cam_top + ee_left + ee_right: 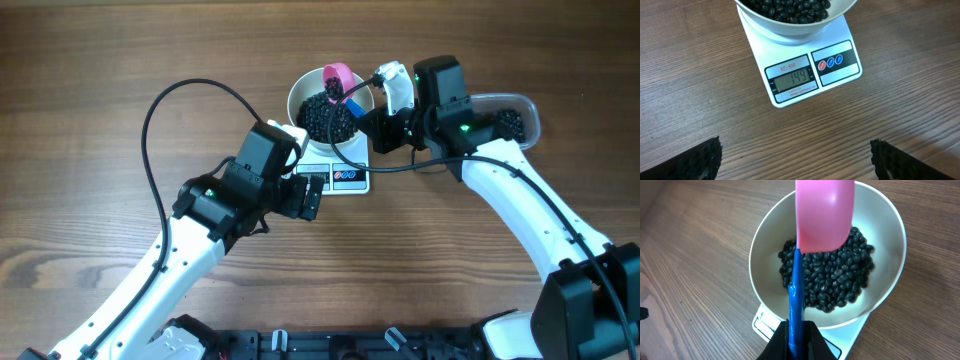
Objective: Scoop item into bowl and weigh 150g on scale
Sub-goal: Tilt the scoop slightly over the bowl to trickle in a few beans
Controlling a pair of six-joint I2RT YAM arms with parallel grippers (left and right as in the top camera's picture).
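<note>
Wood-grain desk, two arms over it. Clear tub sits far right behind the right arm, some black beads inside. White scale is at centre, with the white bowl sitting on its platform. Right fingers pinch the blue handle of a pink scoop, whose head hangs over the bowl. Left fingers are spread wide, holding nothing, above the desk just in front of the scale. Most beads are heaped in the bowl. Display reads 149.
</note>
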